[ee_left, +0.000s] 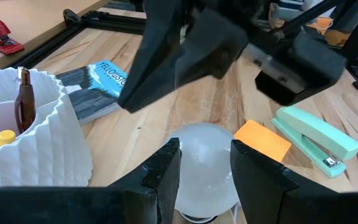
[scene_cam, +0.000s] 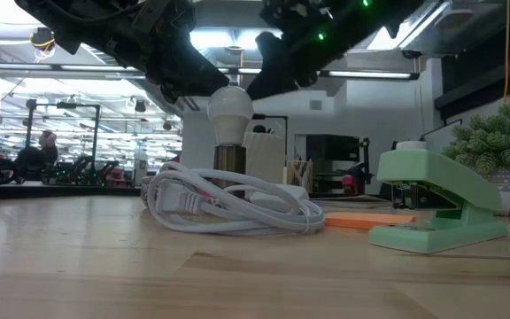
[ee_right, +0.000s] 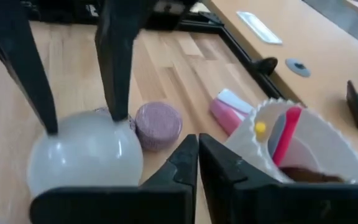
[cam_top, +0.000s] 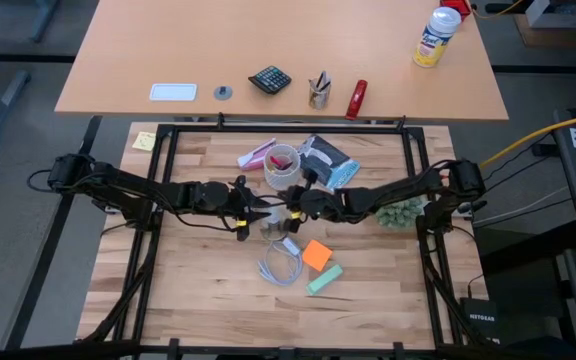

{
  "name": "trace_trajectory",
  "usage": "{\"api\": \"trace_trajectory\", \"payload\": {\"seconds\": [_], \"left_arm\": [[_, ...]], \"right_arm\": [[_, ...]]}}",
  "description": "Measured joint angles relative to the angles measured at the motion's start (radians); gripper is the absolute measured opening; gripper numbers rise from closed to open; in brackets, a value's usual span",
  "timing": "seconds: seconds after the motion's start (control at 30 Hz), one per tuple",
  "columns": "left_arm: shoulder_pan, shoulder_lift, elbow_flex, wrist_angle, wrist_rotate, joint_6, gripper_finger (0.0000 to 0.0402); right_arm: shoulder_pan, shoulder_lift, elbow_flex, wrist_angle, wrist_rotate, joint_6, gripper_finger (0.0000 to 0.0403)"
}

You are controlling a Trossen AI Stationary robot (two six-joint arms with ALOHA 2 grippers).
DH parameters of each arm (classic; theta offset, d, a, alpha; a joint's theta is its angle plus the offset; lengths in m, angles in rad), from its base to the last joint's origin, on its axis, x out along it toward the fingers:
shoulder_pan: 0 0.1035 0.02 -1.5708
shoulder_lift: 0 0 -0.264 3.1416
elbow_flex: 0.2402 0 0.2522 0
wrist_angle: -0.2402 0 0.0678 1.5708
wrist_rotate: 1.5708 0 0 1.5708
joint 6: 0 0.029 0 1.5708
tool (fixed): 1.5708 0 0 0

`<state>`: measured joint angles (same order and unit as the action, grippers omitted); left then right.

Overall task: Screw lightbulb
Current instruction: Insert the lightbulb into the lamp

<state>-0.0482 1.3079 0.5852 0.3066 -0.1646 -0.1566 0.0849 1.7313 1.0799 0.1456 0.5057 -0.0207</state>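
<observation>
At table height the looped white cord point(scene_cam: 228, 206) lies near. Behind it I see the lightbulb point(scene_cam: 230, 112) upright on its socket, left gripper point(ee_left: 205, 163) part open at its dome for turning; right gripper point(ee_right: 197, 163) waits clenched, empty, alongside.

One lightbulb point(scene_cam: 230, 108), one white cup point(cam_top: 282, 165), one coiled cord point(scene_cam: 228, 204) — and two staplers: one green point(scene_cam: 436, 206), one red point(cam_top: 357, 98).
</observation>
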Motion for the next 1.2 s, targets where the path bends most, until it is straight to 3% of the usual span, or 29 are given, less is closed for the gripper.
{"api": "trace_trajectory", "payload": {"seconds": [0.17, 0.37, 0.67, 1.2], "left_arm": [[0.0, 0.0, 0.0, 0.0, 0.0, 0.0, 0.0131], [0.0, 0.0, 0.0, 0.0, 0.0, 0.0, 0.0131], [0.0, 0.0, 0.0, 0.0, 0.0, 0.0, 0.0131], [0.0, 0.0, 0.0, 0.0, 0.0, 0.0, 0.0131]], "right_arm": [[0.001, 0.0, 0.066, -0.098, -0.002, -0.011, 0.0006], [0.0, -0.001, 0.076, -0.107, -0.133, -0.01, 0.0012], [0.001, -0.001, 0.076, -0.137, -0.203, 0.021, 0.0006], [0.001, -0.001, 0.083, -0.097, -0.213, 0.016, 0.001]]}}
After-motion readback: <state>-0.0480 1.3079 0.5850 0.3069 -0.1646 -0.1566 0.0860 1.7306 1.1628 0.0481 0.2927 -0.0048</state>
